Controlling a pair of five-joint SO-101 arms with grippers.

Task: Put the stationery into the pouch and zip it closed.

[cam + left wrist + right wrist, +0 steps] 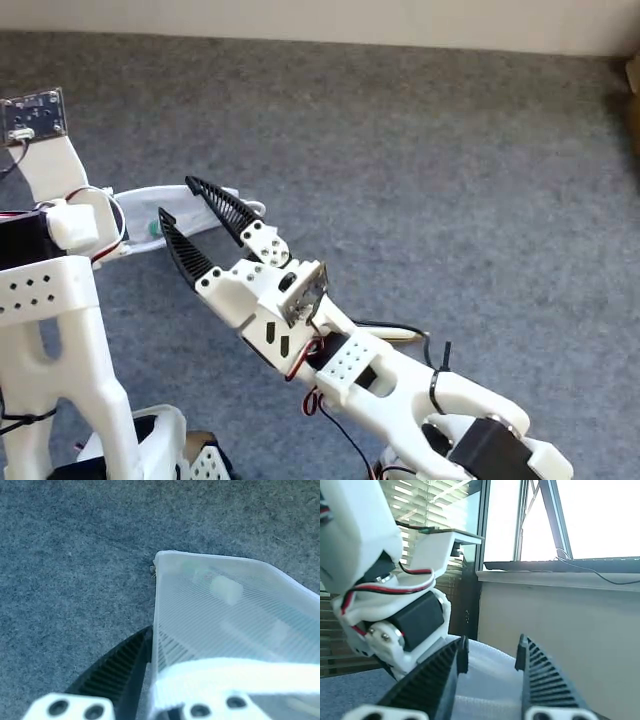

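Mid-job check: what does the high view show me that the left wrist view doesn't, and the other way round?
High view alone: the right gripper, open astride the pouch, and a pen lying on the carpet beside that arm. Left wrist view alone: pale pieces inside the pouch, seen through its mesh wall. Both: the pouch and the grey carpet.

Eyes on the window sill (560,575): bright daylight is pouring through the window (600,520) right above it, the panes glaring white. Slatted blinds (435,510) hang just beside the sill's end, striped with sun. Below the sill drops a plain pale wall (580,630), and grey carpet (450,150) spreads out at its foot.
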